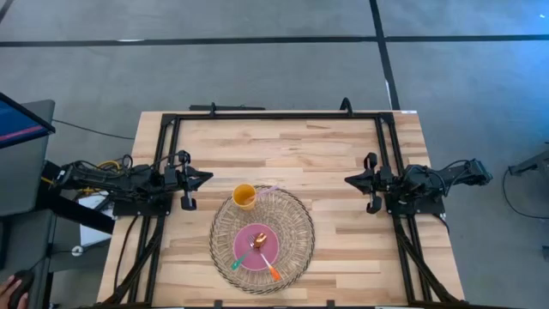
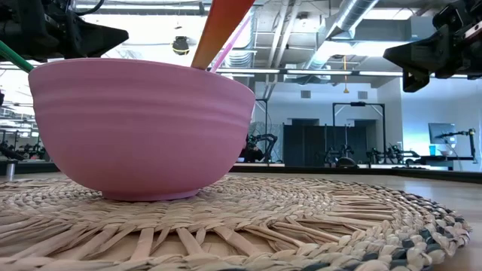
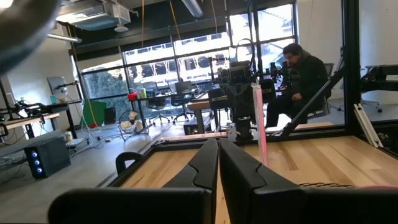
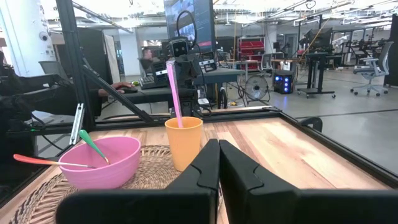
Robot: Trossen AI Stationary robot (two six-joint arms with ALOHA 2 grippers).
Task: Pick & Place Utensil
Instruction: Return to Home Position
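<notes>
Left end effector (image 1: 204, 178) sits at the worktop's (image 1: 326, 142) 9 o'clock side and right end effector (image 1: 349, 180) at 3 o'clock. Both are well apart from the mat (image 1: 302, 219). Each has its fingers pressed flat together and holds nothing.

The mat lies toward 6 o'clock on the worktop. The bowl (image 4: 112, 171) sits on it, a bit toward the mat's 6 o'clock. The cup (image 4: 183, 143) stands upright at the mat's 11 o'clock edge, near the bowl but not touching it. The straw (image 4: 173, 87) stands in the cup, leaning a little on the rim. The green spoon (image 4: 93, 144) is in the bowl with its handle out over the rim toward 7 o'clock. The orange fork (image 4: 46, 162) is in there too, handle toward 5 o'clock.

Handling, my guess:
- **Straw:** very light, thin, smooth, and bends if pinched hard. Take it mid-shaft above the cup rim with a gentle squeeze.
- **Spoon and fork:** light, metal with stiff plastic handles. Take one by the handle where it overhangs the bowl.
- **Cup:** light and tips easily. Pinch one wall at the rim, on the side away from the straw.

All pieces look placed, nothing left to carry.
</notes>
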